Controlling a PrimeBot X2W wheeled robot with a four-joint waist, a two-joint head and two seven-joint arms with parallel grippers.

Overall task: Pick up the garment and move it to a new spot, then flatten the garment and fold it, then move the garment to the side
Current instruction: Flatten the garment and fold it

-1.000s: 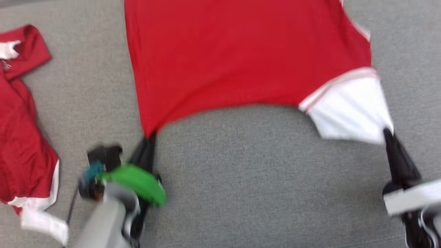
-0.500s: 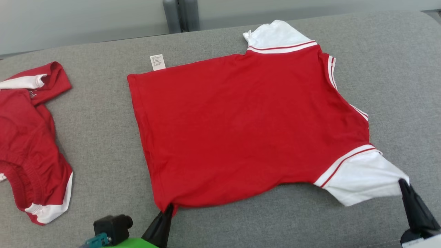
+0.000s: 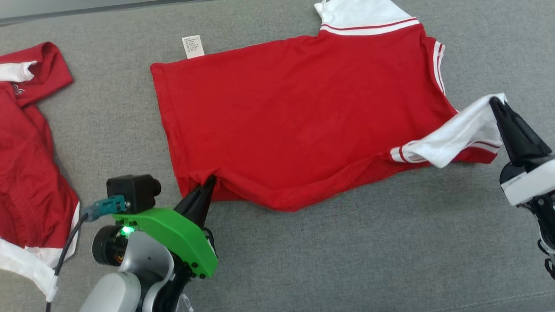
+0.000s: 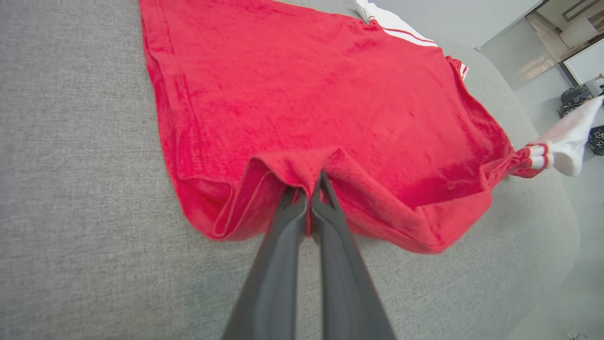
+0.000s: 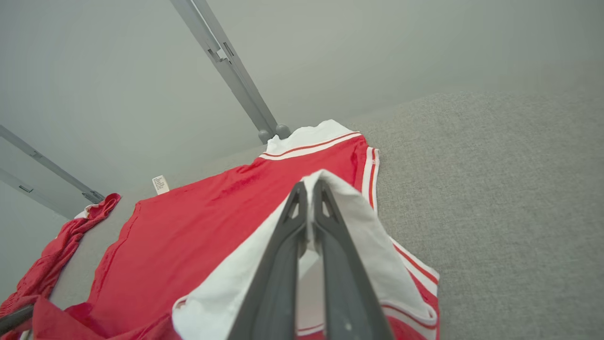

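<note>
The jersey (image 3: 303,121), spread on the grey fabric surface (image 3: 347,260), looks light and limp, sagging between edge grips: left tool (image 3: 210,180) pinching its hem corner (image 4: 302,174), right tool (image 3: 494,103) pinching its white sleeve (image 3: 459,130).

Plain room, grey fabric couch (image 3: 325,260)

LIGHT bright, even, diffuse from above; no glare | SHADOW thin and soft under the lifted edges of the garment (image 3: 303,130) | HEAD VIEW sharp, no motion blur | WRIST VIEWS wide-angle bowing at the edges; left tool (image 4: 312,186) and right tool (image 5: 310,189) smear toward the lens; far wall (image 5: 424,47) hazy
</note>
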